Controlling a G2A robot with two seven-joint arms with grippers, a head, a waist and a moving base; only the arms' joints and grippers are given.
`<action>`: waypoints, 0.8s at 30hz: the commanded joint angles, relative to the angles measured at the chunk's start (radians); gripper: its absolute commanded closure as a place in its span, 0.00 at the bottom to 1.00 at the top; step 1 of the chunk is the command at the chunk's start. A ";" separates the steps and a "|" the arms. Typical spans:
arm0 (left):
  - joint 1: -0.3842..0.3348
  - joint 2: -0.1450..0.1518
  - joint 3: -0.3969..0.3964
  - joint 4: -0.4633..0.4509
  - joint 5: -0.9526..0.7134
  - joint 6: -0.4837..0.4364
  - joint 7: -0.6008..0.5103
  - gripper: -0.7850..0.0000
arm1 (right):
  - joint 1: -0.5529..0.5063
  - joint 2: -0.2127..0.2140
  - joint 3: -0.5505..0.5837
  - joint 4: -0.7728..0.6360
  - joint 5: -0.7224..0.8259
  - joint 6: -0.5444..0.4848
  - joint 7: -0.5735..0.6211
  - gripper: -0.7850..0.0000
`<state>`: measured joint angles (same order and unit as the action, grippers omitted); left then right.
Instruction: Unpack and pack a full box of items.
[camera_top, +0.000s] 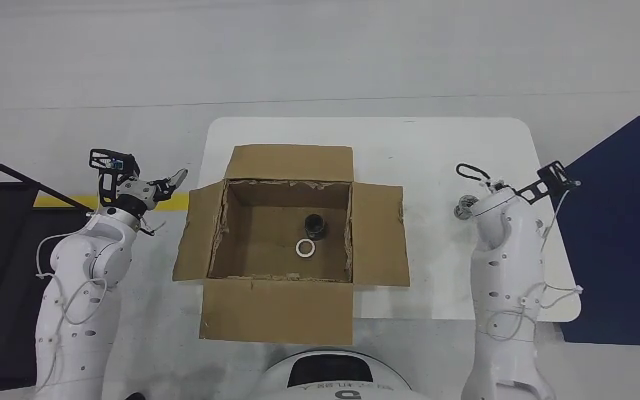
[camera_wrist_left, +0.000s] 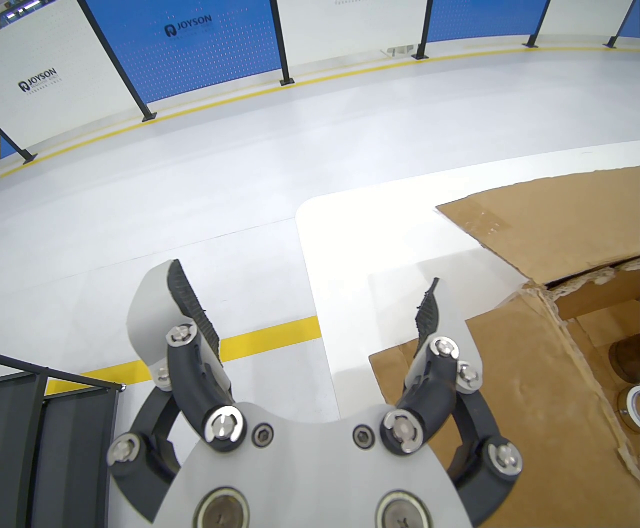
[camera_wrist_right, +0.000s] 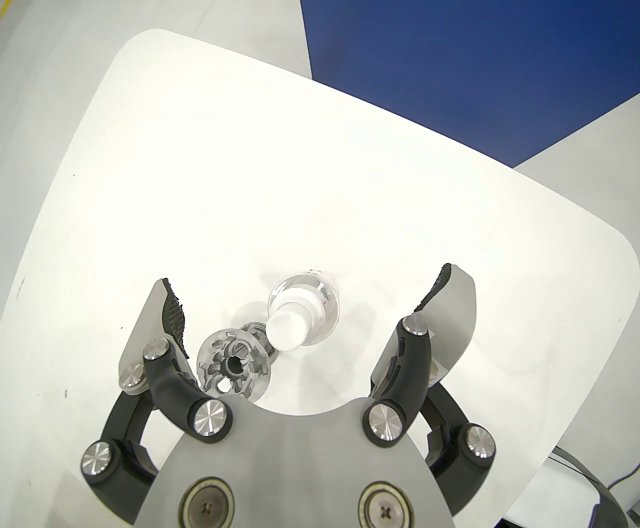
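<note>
So here's where we're at: the box (camera_top: 290, 163) sits open with all four flaps out. On its floor, near the middle, there's just a dark cylinder (camera_top: 313, 221) and a white ring (camera_top: 305, 247).

Well off to the right of the box, a small clear bottle (camera_wrist_right: 327, 292) with a white cap stands upright, just beside a toothed metal wheel (camera_wrist_right: 235, 364). Our right gripper (camera_wrist_right: 310, 292) hangs directly above those two, fingers spread wide, holding nothing. Our left gripper (camera_wrist_left: 305, 280) is out past the box's left flap, also wide open and empty.

Handling-wise, we'd guess the bottle is light, smooth and tippy, so squeeze the body below the cap, not the cap itself. The wheel looks stiff and heavier, and pinching across its rim should hold. The ring is probably light, so grab it through the hole, across one wall.
</note>
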<state>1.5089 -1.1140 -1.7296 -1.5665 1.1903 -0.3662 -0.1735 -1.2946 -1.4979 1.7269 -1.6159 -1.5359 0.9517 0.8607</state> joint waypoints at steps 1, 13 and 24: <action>0.000 0.000 0.000 0.000 0.000 0.000 0.000 0.00 | 0.011 -0.001 0.002 0.022 -0.013 0.008 -0.004 0.00; 0.000 0.000 0.000 0.000 0.000 0.000 0.000 0.00 | 0.044 -0.014 -0.013 0.111 -0.032 0.023 -0.015 0.20; 0.000 0.000 0.000 0.000 0.000 0.000 0.000 0.00 | 0.046 -0.029 -0.008 0.131 -0.068 0.039 -0.032 0.62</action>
<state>1.5089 -1.1140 -1.7296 -1.5665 1.1903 -0.3662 -0.1735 -1.2491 -1.5253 1.7187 -1.4878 -1.5997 0.9895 0.8304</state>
